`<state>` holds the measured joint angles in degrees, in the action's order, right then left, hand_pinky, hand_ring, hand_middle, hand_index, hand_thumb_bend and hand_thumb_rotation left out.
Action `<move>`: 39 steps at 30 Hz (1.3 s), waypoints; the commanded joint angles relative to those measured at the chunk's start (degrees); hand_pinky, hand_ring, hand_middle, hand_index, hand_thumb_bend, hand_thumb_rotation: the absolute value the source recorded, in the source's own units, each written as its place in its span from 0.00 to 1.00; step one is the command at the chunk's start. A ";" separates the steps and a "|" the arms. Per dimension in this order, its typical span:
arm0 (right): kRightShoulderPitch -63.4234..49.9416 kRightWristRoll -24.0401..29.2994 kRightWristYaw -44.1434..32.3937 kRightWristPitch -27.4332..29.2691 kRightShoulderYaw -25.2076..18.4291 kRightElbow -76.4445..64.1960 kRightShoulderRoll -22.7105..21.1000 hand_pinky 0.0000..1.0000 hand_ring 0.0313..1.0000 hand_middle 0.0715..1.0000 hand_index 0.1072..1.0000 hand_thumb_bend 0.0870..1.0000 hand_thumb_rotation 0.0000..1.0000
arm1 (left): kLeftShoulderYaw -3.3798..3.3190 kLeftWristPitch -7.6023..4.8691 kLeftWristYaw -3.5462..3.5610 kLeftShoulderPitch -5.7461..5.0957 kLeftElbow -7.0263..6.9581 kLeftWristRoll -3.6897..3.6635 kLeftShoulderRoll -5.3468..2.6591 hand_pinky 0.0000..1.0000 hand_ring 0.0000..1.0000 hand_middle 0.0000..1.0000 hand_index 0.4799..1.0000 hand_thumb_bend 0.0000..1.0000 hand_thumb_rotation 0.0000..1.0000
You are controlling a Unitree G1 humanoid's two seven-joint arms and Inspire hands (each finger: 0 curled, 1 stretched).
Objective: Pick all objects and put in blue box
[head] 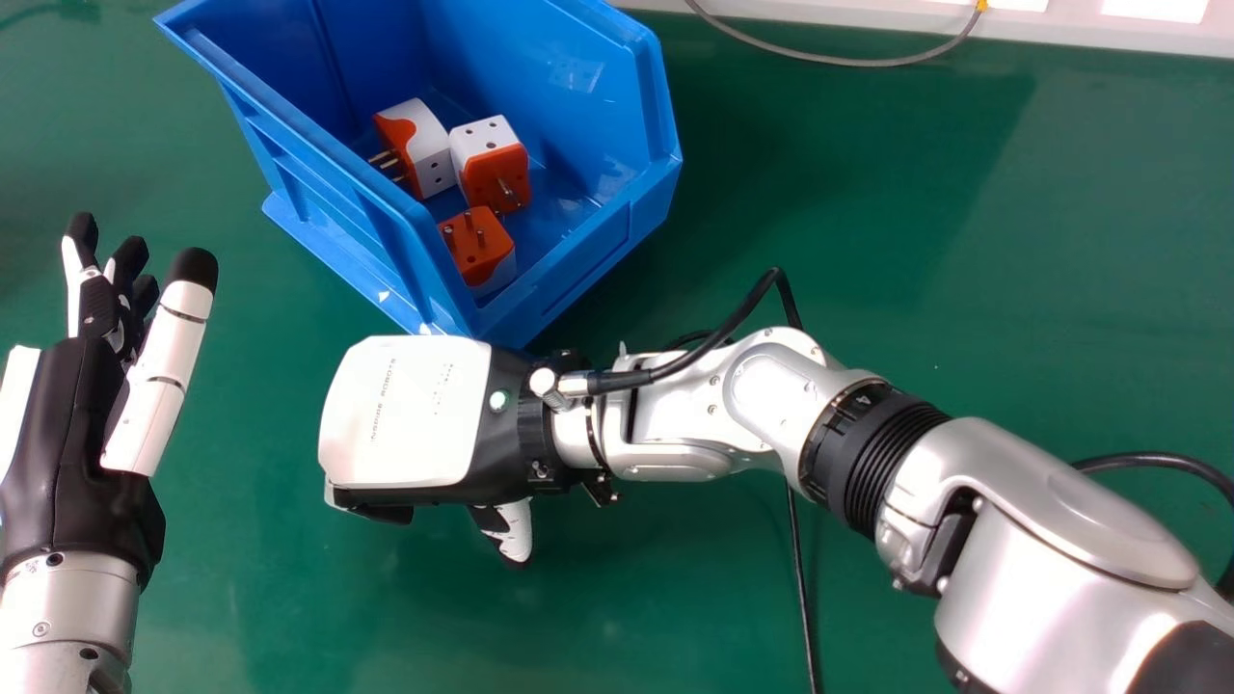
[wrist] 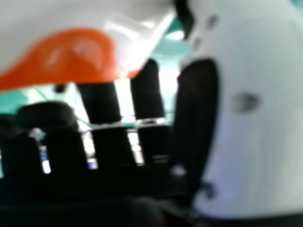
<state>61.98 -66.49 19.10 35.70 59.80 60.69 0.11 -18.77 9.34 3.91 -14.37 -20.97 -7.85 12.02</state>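
Right hand is palm-down at the orange-and-white adapter; can't tell if it's gripped tho. Blue box sits just beyond, handy for dropping. Left hand is spread wide.

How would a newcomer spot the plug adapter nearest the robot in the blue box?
On the green table stands the blue box. In its near corner, the plug adapter sits orange pin face up. Its two neighbours show white socket faces.
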 commanded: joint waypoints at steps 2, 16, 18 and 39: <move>0.36 0.55 2.57 0.25 -0.67 -1.26 0.36 0.02 0.02 0.04 0.41 0.47 0.12 | -0.26 -1.08 -0.02 -0.01 -1.36 0.27 0.06 1.00 1.00 1.00 1.00 0.55 0.75; -2.02 3.14 0.53 1.73 -2.79 -5.06 0.26 0.04 0.03 0.07 0.41 0.47 0.12 | -0.30 -1.19 0.20 0.25 -0.80 0.26 0.27 1.00 1.00 1.00 1.00 0.55 0.75; -2.15 3.27 0.24 1.92 -3.11 -5.32 0.08 0.05 0.04 0.09 0.41 0.47 0.12 | -0.29 -1.16 0.19 0.37 -0.70 0.31 0.31 1.00 1.00 1.00 1.00 0.55 0.75; -7.67 15.10 -18.60 2.31 -11.68 -11.84 -3.68 0.25 0.26 0.30 0.40 0.47 0.06 | -0.56 -1.82 0.51 1.68 1.72 0.45 0.84 1.00 1.00 1.00 1.00 0.55 0.75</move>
<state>54.81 -54.03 2.96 38.04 49.95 51.78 -3.21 -18.83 8.94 4.23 -13.13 -19.18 -7.81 12.19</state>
